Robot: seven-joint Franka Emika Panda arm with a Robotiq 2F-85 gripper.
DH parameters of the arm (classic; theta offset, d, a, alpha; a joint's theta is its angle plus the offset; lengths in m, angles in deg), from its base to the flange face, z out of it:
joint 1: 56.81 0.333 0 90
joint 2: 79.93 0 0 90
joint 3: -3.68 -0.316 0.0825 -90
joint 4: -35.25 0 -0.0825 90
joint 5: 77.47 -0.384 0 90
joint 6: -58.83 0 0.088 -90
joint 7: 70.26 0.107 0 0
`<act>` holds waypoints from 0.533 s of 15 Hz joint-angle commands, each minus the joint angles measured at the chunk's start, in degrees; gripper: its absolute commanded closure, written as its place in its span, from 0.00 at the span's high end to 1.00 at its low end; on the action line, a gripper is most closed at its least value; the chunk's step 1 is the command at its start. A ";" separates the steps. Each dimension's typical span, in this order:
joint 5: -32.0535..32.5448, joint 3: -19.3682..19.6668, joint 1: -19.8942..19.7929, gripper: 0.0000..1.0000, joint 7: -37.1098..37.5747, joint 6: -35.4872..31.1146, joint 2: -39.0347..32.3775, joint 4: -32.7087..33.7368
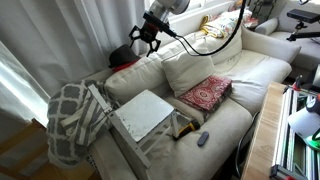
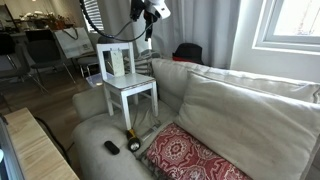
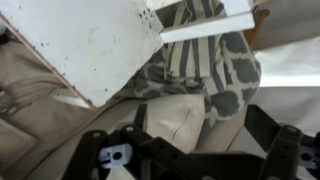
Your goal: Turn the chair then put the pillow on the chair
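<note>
The small white chair (image 1: 145, 115) stands upright on the sofa seat, and it shows in both exterior views (image 2: 130, 86). Its slatted back is on the side of the grey-and-white blanket. The cream pillow (image 1: 186, 70) leans against the sofa back beside the chair, wider than the chair seat (image 2: 245, 115). My gripper (image 1: 148, 42) hangs open and empty in the air above the sofa's back and touches nothing (image 2: 146, 27). In the wrist view my gripper (image 3: 190, 155) looks down on a corner of the white chair seat (image 3: 80, 45).
A grey-and-white blanket (image 1: 65, 120) lies over the sofa arm behind the chair (image 3: 205, 60). A flat red patterned cushion (image 1: 206, 93) lies on the sofa in front of the pillow (image 2: 185, 155). A black remote (image 1: 203, 139) lies near the sofa's front edge (image 2: 111, 147). Curtains hang behind the sofa.
</note>
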 commanded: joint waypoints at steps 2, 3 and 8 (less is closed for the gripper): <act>3.73 3.77 -0.47 1.00 4.62 -11.74 0.64 -5.87; 2.91 1.37 -2.01 1.00 2.45 -7.86 -0.01 -2.86; 3.91 2.17 -2.12 1.00 3.81 -10.82 -0.11 -4.54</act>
